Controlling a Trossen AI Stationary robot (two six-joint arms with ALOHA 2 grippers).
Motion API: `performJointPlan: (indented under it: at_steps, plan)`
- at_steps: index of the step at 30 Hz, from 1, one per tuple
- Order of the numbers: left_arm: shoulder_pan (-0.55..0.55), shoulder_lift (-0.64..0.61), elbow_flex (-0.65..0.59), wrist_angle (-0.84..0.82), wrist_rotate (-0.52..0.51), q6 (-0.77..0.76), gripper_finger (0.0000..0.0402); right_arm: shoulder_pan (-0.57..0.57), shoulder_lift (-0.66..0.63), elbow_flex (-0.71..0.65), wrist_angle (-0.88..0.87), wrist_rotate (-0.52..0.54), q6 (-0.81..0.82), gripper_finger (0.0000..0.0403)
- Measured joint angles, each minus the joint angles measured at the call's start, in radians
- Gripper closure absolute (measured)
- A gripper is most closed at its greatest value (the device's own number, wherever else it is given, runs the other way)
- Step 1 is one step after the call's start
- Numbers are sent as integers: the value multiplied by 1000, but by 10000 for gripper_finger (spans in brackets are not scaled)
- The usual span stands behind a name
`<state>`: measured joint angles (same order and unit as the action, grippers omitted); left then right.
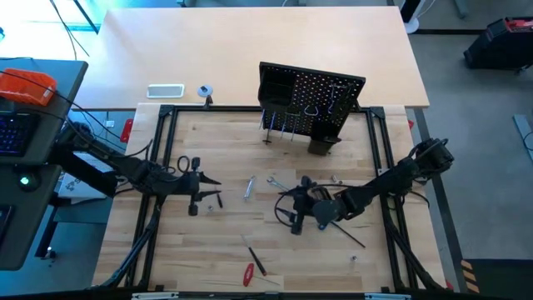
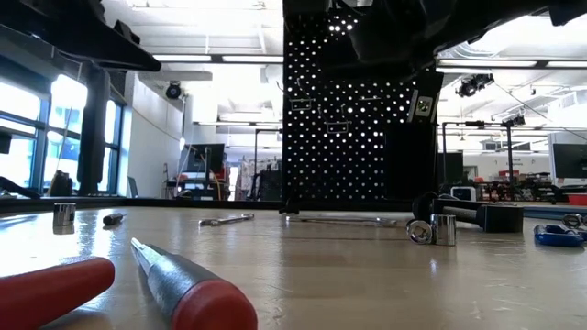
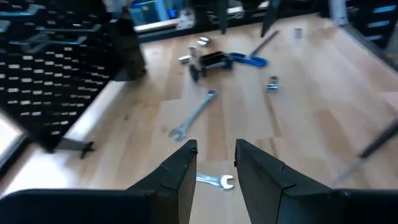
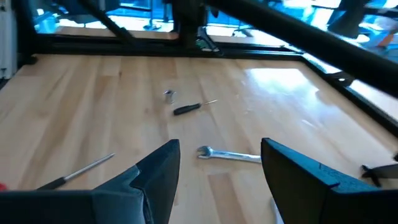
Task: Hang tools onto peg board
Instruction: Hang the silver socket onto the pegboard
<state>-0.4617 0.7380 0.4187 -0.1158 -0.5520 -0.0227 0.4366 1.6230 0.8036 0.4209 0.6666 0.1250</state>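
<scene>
**Op:** Peg board (image 1: 312, 104) stands upright at the far edge of the wood table (image 1: 250, 242), centre-right, black, full of holes. I see wire hooks on it, a row of thin tools hanging at its lower left, and a small black bin (image 1: 324, 143) at its foot.

**QA:** Tools?

**Op:** Scattered on the boards. Silver wrench (image 1: 248, 188) near the middle, a smaller wrench (image 1: 272, 180) just beside it, red-handled screwdriver (image 1: 248, 273) and a dark-handled one (image 1: 256, 260) by the near edge. Small bits lie around mid-table.

**QA:** Grippers?

**Op:** My left gripper (image 1: 210, 190) hovers over the table's left half, jaws partly apart, nothing between them; its wrist view has a wrench (image 3: 214, 180) on the wood under the fingers (image 3: 180, 177). Right gripper (image 1: 293, 215) is well above the table at centre-right, jaws wide, nothing held; its wrist view shows a wrench (image 4: 228, 154) lying ahead, apart from the fingers.

**QA:** Surface?

**Op:** Pale butcher-block planks inside a black metal frame (image 1: 162, 150). A lighter tabletop (image 1: 250, 50) sits behind it with a white flat device (image 1: 165, 91) and a tape roll (image 1: 205, 91).

**QA:** Room?

**Op:** Low view: bright workshop, big windows (image 2: 27, 137) on one side, ceiling strip lights, benches and clutter far back. Two red handles (image 2: 197, 298) sit close to that lens, sockets (image 2: 433, 229) farther over.
</scene>
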Motion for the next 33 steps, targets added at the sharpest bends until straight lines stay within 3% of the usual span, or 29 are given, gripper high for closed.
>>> performJointPlan:
  at_steps: [13, 18, 23, 33]
  plan:
    - [-68, 0, 0, 44, -534, -18, 296, 2, 0, 0, 29, 289, 116, 183]
    - [-82, 0, 0, 88, -685, 20, 296, 2, 0, 0, 107, 407, 79, 183]
    - [-84, 0, 0, 150, -746, 82, 296, -21, -1, 0, 198, 476, 31, 183]
    - [-82, 0, 0, 301, -770, 273, 296, -91, 8, 10, 337, 483, 28, 183]
